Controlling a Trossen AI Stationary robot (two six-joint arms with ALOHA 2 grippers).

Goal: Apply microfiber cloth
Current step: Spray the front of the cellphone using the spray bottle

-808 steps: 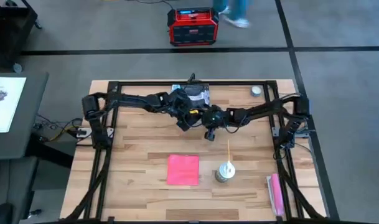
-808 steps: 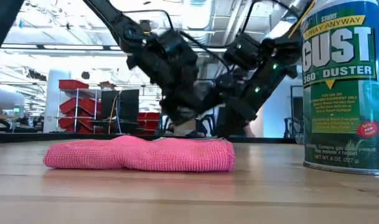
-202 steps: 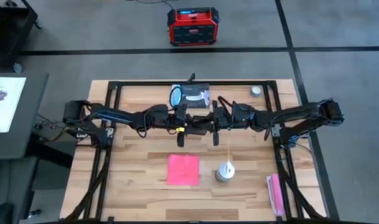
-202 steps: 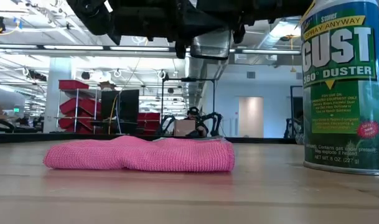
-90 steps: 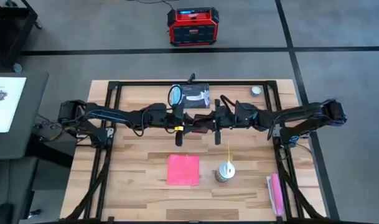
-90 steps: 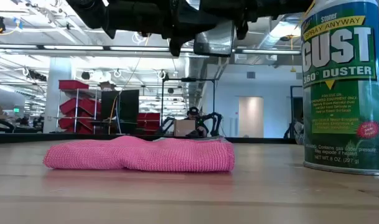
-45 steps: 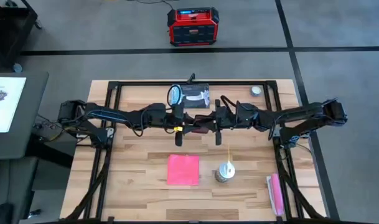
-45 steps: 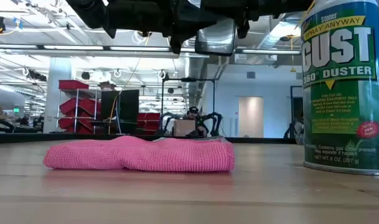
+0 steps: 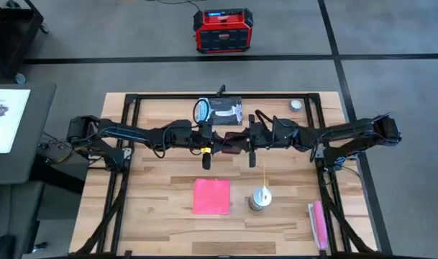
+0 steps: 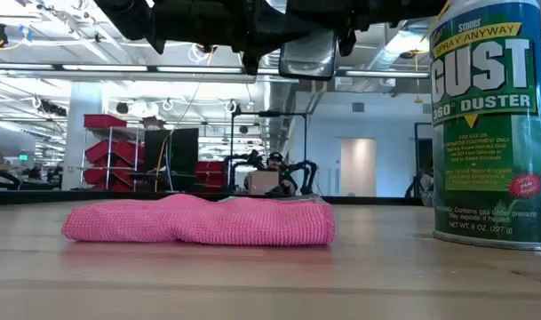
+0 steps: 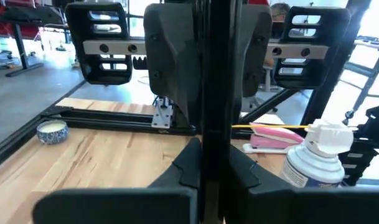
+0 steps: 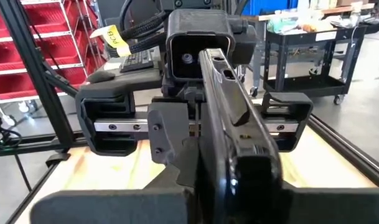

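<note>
High view: both arms meet above mid-table, the left gripper (image 9: 217,143) and right gripper (image 9: 238,142) clamped on opposite ends of a black phone (image 9: 228,142) held on edge. The microfiber cloth (image 9: 211,196) lies flat nearer the front, just beside the duster can (image 9: 259,198). A pink oblong (image 9: 318,224) sits well apart at the right edge. The low view cuts the grippers off.

Wooden table (image 9: 161,180): microfiber cloth (image 9: 211,196), duster can (image 9: 259,198)

One camera is looking straight down on my wooden table (image 9: 168,180); another is peering level across it, sharing the pink cloth (image 10: 199,222).
</note>
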